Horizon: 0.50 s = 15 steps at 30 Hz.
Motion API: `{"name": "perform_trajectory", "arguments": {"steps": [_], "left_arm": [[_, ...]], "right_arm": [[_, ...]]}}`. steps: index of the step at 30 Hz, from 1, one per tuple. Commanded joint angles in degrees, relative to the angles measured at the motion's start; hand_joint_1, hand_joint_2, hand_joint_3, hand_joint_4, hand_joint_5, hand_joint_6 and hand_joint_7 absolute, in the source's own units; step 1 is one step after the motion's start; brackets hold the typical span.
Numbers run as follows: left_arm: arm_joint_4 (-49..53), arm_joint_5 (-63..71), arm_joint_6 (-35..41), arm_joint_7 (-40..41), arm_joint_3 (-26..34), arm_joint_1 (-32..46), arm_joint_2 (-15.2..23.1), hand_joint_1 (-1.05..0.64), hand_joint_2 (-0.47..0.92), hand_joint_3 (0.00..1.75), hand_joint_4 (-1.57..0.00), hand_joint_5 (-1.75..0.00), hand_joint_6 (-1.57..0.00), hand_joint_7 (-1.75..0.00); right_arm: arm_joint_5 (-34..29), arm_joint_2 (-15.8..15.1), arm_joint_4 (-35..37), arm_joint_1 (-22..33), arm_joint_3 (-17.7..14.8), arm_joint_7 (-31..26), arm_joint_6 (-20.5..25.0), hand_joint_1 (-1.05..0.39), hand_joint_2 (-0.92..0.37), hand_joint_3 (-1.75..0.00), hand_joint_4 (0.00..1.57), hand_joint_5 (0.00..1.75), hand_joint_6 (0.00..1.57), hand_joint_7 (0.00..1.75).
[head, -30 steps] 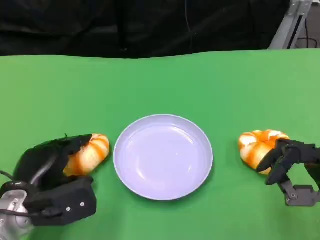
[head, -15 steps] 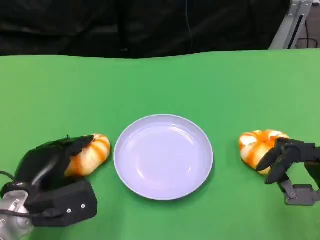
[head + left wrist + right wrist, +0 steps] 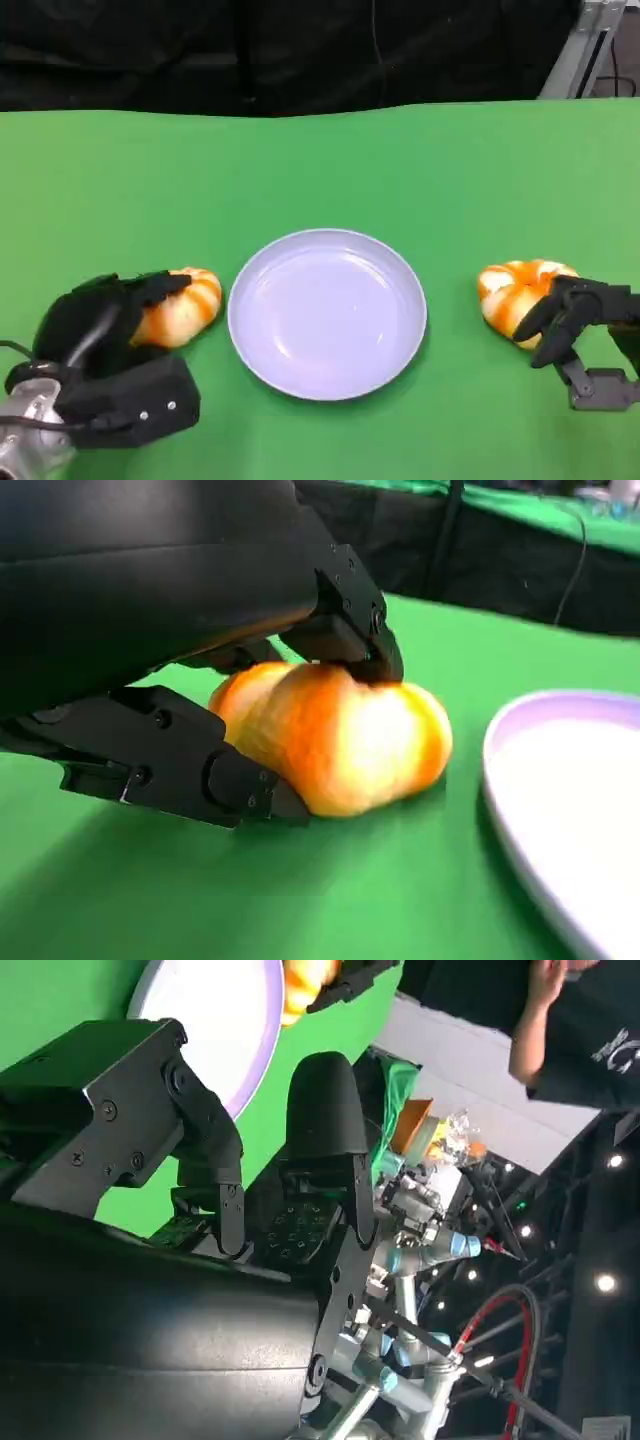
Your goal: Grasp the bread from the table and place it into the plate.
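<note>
So, what I've got on my screens:

Left hand: my black left hand (image 3: 105,325) is wrapped around the orange-and-cream glazed bread roll on the left (image 3: 185,305). In the left wrist view (image 3: 215,695) fingers press on top of that roll (image 3: 335,735) and another sits low against its side, so I'd call it gripped. The roll sits on the green table cover (image 3: 320,170).

Right hand: my black right hand (image 3: 580,320) is held above the table, overlapping the second orange-and-cream bread roll (image 3: 515,290) in the head view but not touching it. It doesn't have hold of it.

Plate: the round pale lavender plate (image 3: 327,385) sits between the two rolls with nothing in it. The left roll is just beside its rim, not touching as far as I can see.

Right wrist view: plate edge (image 3: 215,1020), black fingers (image 3: 220,1160), and a person in a dark shirt (image 3: 590,1030) standing beside the table.
</note>
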Motion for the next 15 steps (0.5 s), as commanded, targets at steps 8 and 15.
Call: {"name": "perform_trajectory", "arguments": {"steps": [8, 15], "left_arm": [[1.37, -0.58, 0.19, -0.03, -0.71, 0.3, -0.07, -0.1, 0.92, 0.29, -0.39, -1.33, -0.71, -0.73], [1.01, -0.62, -0.23, 0.65, -1.01, 0.42, 0.11, -0.1, 0.92, 0.32, -0.4, -1.3, -0.65, -0.82]], "right_arm": [[0.89, -0.74, -0.12, 0.33, -0.35, -0.04, -0.23, 0.24, -0.52, -1.15, 1.03, 1.22, 1.04, 1.03], [0.97, -0.74, 0.23, 0.19, -0.37, 0.1, -0.45, 0.24, -0.5, -1.17, 1.02, 1.23, 1.04, 1.02]]}}
